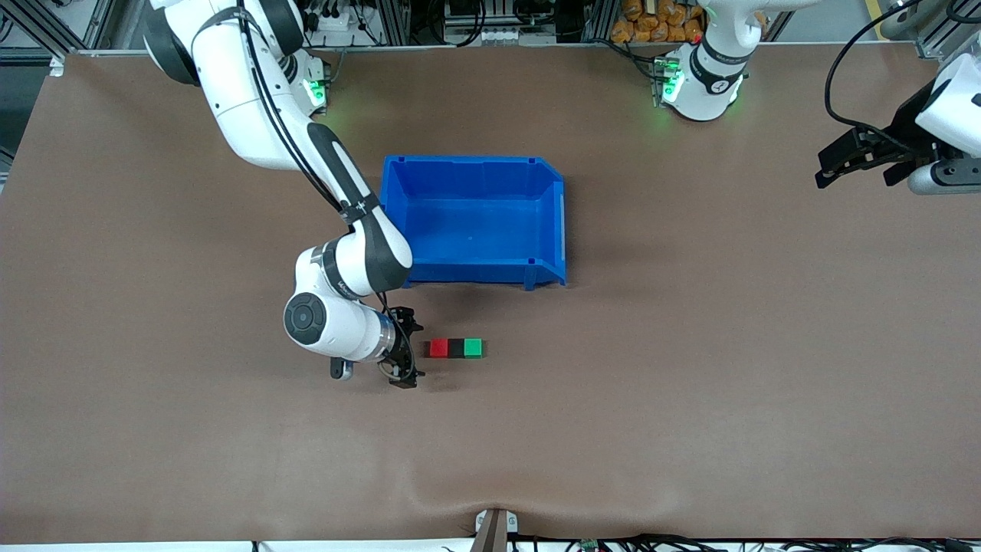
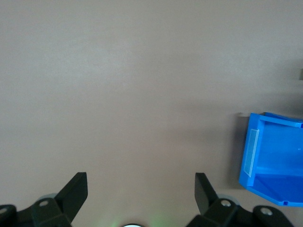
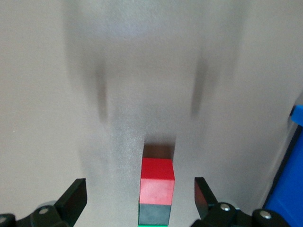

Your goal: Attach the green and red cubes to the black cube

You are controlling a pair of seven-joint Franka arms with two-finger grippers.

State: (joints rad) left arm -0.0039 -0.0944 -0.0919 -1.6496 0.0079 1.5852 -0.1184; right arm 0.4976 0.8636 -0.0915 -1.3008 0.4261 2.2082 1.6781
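The red cube, the black cube and the green cube lie touching in a row on the table, black in the middle, nearer to the front camera than the blue bin. My right gripper is open and empty, low beside the red end of the row, toward the right arm's end of the table. In the right wrist view, the red cube, the black cube and a strip of green show between the spread fingers of the right gripper, untouched. My left gripper is open and empty, waiting over the left arm's end of the table.
An empty blue bin stands mid-table, farther from the front camera than the cubes, with its low open wall toward the left arm's end. Its corner shows in the left wrist view, off to one side of the left gripper, and in the right wrist view.
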